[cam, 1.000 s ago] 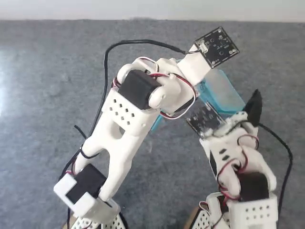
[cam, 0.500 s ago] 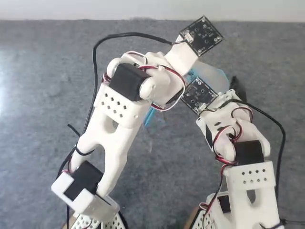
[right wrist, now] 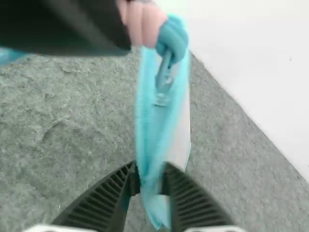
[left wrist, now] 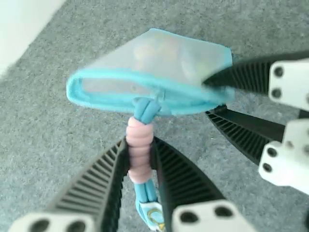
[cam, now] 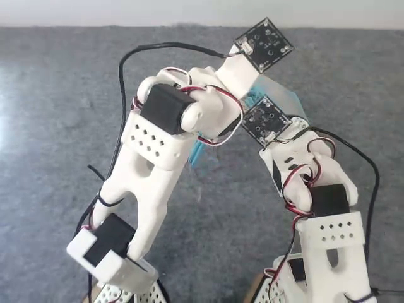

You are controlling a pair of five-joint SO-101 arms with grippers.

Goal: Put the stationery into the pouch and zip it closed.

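Note:
A translucent pouch (left wrist: 149,72) with a light blue zipper edge hangs above the grey table, held at both ends. My left gripper (left wrist: 140,142) is shut on the pink beaded zipper pull (left wrist: 139,154), which hangs on a blue cord from the slider. My right gripper (right wrist: 150,176) is shut on the pouch's edge (right wrist: 161,130) at the far end, and its black fingers (left wrist: 241,77) also appear in the left wrist view. In the high view the pouch (cam: 284,101) peeks out between the two wrists. Faint coloured shapes show through its side, too blurred to identify.
Grey felt-like table surface (cam: 57,126) lies all around, with a white wall along the far edge (cam: 126,12). Black cables (cam: 132,69) loop over the left arm. Both arm bases stand at the near edge.
The right wrist moved left and toward the far edge, its gripper closing on the pouch. The right arm closed in beside the left wrist, so the pouch is now mostly hidden.

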